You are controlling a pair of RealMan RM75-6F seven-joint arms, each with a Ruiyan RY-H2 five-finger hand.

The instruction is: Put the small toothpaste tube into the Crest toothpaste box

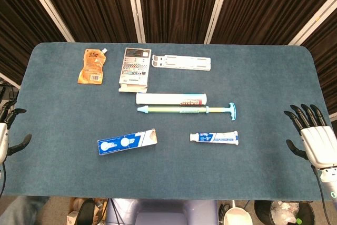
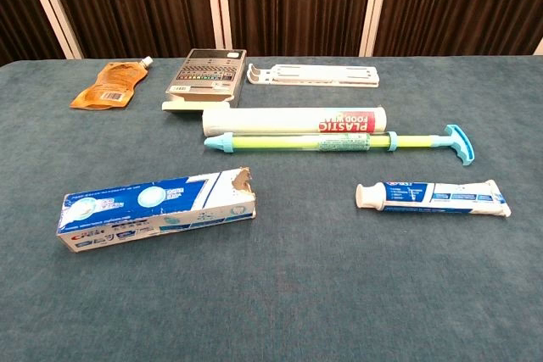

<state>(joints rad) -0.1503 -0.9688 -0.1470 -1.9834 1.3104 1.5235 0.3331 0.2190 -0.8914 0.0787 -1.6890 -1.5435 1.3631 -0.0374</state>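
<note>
The small toothpaste tube (image 1: 214, 137) (image 2: 434, 197) lies flat on the blue table, white cap pointing left. The blue Crest toothpaste box (image 1: 127, 141) (image 2: 158, 207) lies to its left, its torn open end facing right toward the tube. My right hand (image 1: 314, 134) hovers at the table's right edge, far right of the tube, fingers spread and empty. My left hand (image 1: 8, 130) sits at the left edge, partly cut off, fingers apart and holding nothing. Neither hand shows in the chest view.
Behind the tube lie a white plastic food wrap roll (image 1: 171, 99) and a yellow-green syringe pump with a blue handle (image 1: 187, 110). Farther back are an orange pouch (image 1: 92, 66), a calculator-like box (image 1: 132, 69) and a white bracket (image 1: 181, 62).
</note>
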